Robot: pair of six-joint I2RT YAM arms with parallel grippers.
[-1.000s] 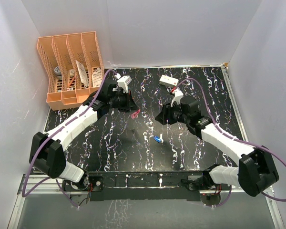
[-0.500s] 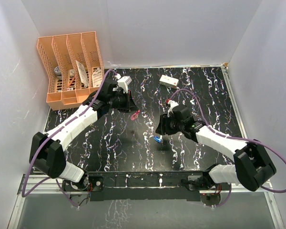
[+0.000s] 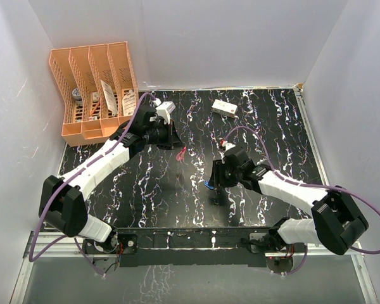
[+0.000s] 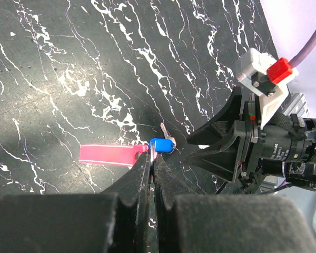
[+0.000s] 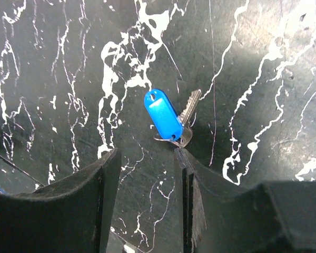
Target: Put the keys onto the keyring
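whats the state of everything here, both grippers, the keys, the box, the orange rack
left gripper: shut on the pink keyring
pink keyring: clamped at one end, sticking out sideways
right gripper: open, just short of the blue key, holding nothing
blue key: lying flat on the table, loose
white box: lying flat, apart from both arms
orange rack: upright, slots partly filled
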